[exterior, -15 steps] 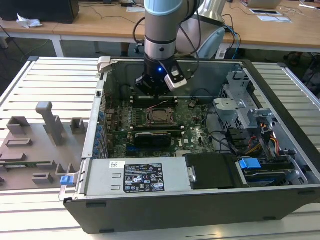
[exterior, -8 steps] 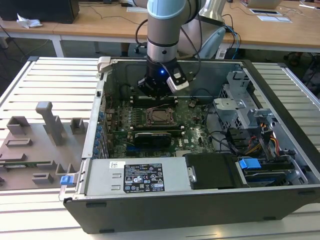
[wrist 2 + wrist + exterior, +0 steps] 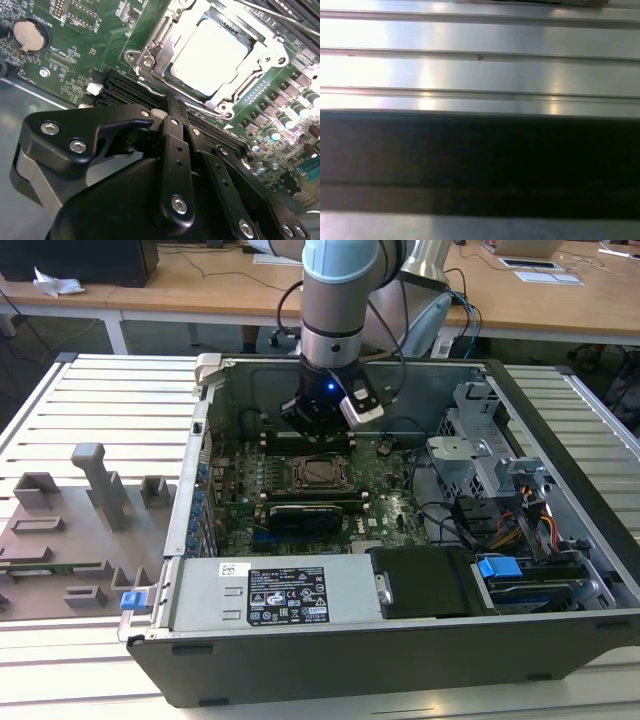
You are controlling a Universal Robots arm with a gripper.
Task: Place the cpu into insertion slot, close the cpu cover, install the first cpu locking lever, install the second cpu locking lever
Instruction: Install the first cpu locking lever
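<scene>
Second wrist view had the black pincer [image 3: 172, 117] pinched together, empty, just short of the pale silvery square cpu [image 3: 210, 56], already seated under its silvery metal frame cover [image 3: 226, 97]. Drift sideways and it'd probably scrape those dark memory slots [image 3: 127, 90].

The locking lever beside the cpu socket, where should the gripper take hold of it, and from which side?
Probably at the locking lever's free end near the socket corner, coming from above: it is a thin wire rod lying flat beside the cpu cover, so only its bent tip offers purchase.
</scene>
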